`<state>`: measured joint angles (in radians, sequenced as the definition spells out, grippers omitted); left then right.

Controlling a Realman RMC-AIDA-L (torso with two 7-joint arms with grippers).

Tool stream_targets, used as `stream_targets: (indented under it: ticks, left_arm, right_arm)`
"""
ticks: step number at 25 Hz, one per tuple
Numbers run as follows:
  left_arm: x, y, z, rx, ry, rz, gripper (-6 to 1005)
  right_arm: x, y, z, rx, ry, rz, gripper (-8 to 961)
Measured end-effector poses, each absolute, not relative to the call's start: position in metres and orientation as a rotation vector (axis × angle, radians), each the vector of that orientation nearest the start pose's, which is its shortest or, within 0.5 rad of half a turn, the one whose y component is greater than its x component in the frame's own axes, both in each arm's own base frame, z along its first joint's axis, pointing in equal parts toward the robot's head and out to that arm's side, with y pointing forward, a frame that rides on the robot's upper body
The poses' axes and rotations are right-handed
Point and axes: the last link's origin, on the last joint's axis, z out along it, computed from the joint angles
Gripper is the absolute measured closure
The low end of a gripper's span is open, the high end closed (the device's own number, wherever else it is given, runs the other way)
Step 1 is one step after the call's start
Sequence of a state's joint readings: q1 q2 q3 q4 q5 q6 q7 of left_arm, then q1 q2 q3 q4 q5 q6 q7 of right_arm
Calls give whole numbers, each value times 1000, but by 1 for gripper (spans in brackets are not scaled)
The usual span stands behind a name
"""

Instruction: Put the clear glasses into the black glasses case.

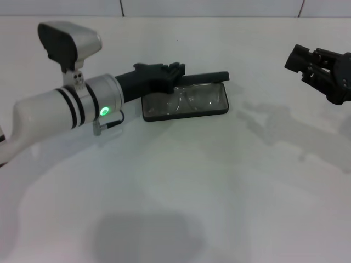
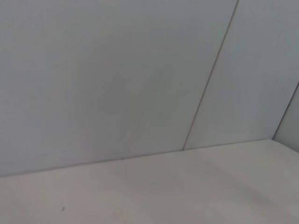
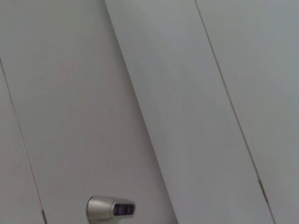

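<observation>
My left gripper (image 1: 174, 70), jaw state unclear, hovers over fragile, slippery transparent plastic glasses (image 1: 186, 99) lying in the hard rectangular black case (image 1: 225, 104); grip the bridge.

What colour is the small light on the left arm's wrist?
Green, seen best in the head view.

White table (image 1: 181, 192), pale panelled wall (image 2: 117, 74) behind it with thin dark seams
</observation>
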<state>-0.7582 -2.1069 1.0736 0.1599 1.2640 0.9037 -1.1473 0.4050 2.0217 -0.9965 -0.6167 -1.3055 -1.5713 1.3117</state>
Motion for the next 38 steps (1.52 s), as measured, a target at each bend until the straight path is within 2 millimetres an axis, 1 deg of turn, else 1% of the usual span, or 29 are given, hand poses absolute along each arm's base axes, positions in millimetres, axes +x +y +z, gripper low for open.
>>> stream_targets:
  ticks: [4,6,9,13,15,17,19,21,23,24,27,29,31,32,36,38]
  left_arm:
    - [-247,381,-91,-2342,-923,-685,843]
    - [-251,374,-92,-2358,-913,-685,843]
    - [-250,368,-92,-2382,-887,-726,842]
    - [-239,363,-85,-2419,-836,-841,842]
    - [-231,358,-75,-2451,-762,-941,841]
    - [-218,347,-54,-2486,-616,-1103,841]
    - [-213,334,-34,-2496,-493,-1218,841]
    - [-212,323,-21,-2504,-434,-1274,840]
    - [-217,310,-9,-2526,-417,-1292,840]
    - [-223,303,-5,-2538,-434,-1280,840]
    - [-238,290,0,-2561,-507,-1228,800]
    - [-250,280,7,-2562,-566,-1210,772]
    - [-255,273,12,-2563,-568,-1215,746]
    - [-256,268,15,-2566,-556,-1218,732]
    - [-255,255,20,-2546,-464,-1195,566]
    - [-257,250,23,-2524,-414,-1177,488]
  right_arm:
    - [241,328,31,-2438,551,1230,700]
    - [240,329,31,-2439,548,1231,699]
    - [238,330,31,-2439,535,1230,698]
    - [236,332,32,-2441,520,1232,697]
    - [235,333,34,-2443,513,1232,696]
    - [235,333,34,-2446,505,1228,696]
    - [235,333,35,-2452,493,1218,695]
    - [236,333,36,-2459,468,1204,694]
    - [236,333,38,-2465,416,1186,694]
    - [236,333,39,-2467,390,1179,693]
    - [235,331,38,-2495,293,1127,692]
    - [232,331,36,-2531,242,1092,692]
    - [228,330,35,-2559,206,1076,691]
    - [227,329,34,-2573,193,1066,662]
    - [222,327,25,-2690,141,964,545]
    - [220,327,18,-2741,128,922,382]
